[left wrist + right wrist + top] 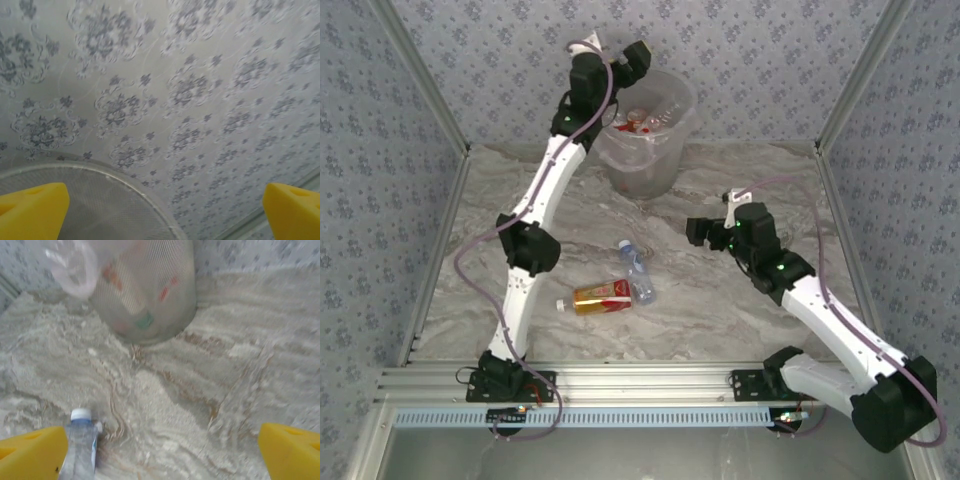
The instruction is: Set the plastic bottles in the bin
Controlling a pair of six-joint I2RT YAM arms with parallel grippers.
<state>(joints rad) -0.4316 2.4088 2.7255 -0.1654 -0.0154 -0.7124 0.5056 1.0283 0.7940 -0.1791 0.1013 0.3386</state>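
My left gripper (164,210) hangs high at the far side, over the rim of the bin (100,176). Its yellow fingers (31,210) are spread wide and there is nothing between them; behind them are the patterned wall (190,90) and the bin's rim. Several bottles (645,118) already lie inside the bin.

Two are not yet in and lie on their sides on the table (720,310), well apart from the bin. To the left is the gold-and-red bottle (600,297), with its white cap pointing left. Its other end comes up against the clear bottle (636,270); I cannot tell if they really touch.

The clear bottle points its white cap toward the far side. In my right wrist view it sits just beside my left finger, in the gap between the two.

My right gripper (162,452) is near this bottle, a little to its right. It is also wide open and holds nothing.

I judge that both bottles are light and thin-walled. They are smooth and round, so they may roll or slip away if one finger pushes first. A hard squeeze would dent them, although they should not break. I would grip across the middle of the body, at the label, with the fingers on both sides of the long axis. The cap and neck are too narrow and slippery.
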